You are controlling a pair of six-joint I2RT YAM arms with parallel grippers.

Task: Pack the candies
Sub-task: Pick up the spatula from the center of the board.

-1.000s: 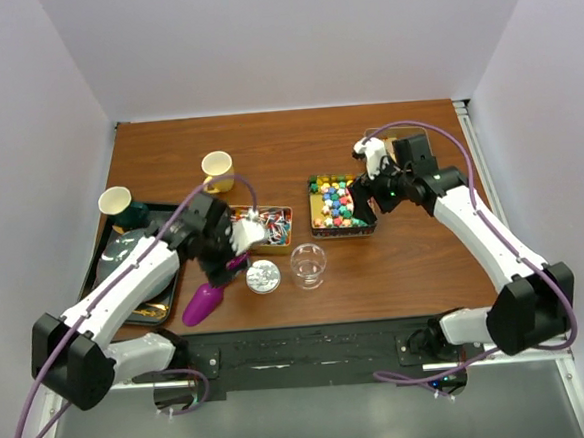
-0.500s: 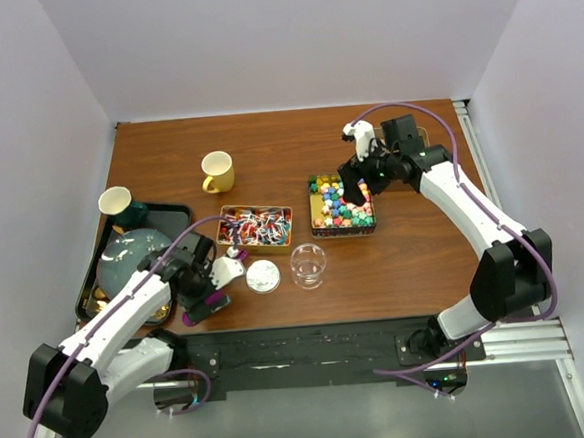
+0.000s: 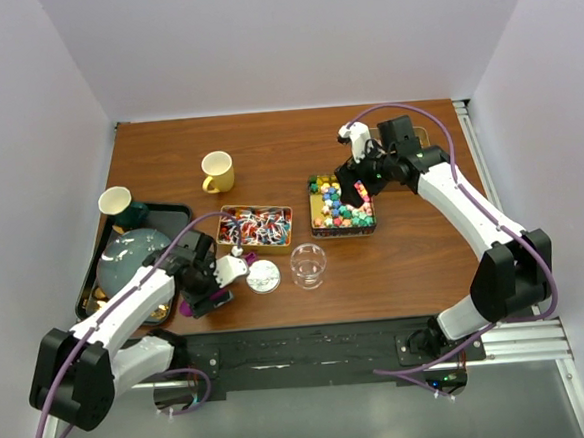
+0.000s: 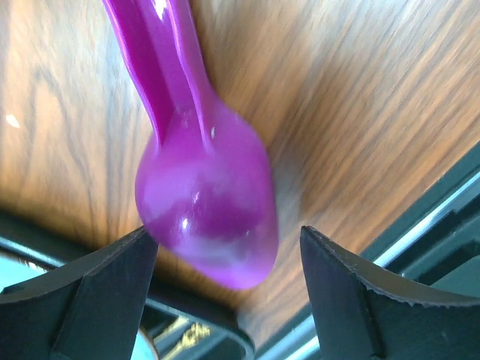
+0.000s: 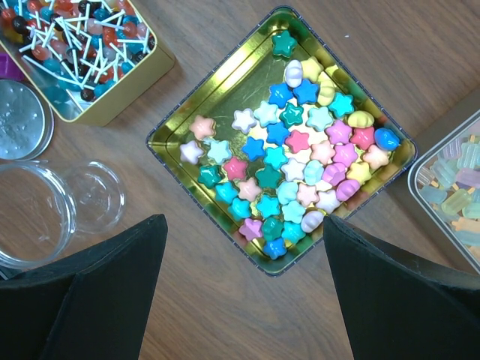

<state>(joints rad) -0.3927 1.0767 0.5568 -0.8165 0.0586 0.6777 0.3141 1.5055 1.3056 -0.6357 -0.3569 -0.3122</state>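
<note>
A gold tin (image 3: 319,220) holds bright multicoloured star and shell candies (image 5: 289,161). A second gold tin (image 3: 256,228) holds red, blue and white candies on sticks (image 5: 71,41). Pale translucent pieces (image 5: 457,187) lie in a container at the right edge of the right wrist view. My right gripper (image 3: 353,185) is open and empty above the star tin (image 5: 176,120). My left gripper (image 3: 205,297) is open, its fingers (image 4: 90,300) on either side of the bowl of the purple scoop (image 4: 202,202), which lies on the table.
A clear jar (image 3: 308,265) and a metal lid (image 3: 263,276) stand in front of the tins. A yellow mug (image 3: 217,171) stands further back. A black tray (image 3: 91,283) at the left holds a grey bowl and a dark green cup (image 3: 115,201). The table's front edge is beside the scoop.
My left gripper has moved from the stick-candy tin down to the purple scoop near the front edge. My right gripper has drawn back over the far side of the star tin.
</note>
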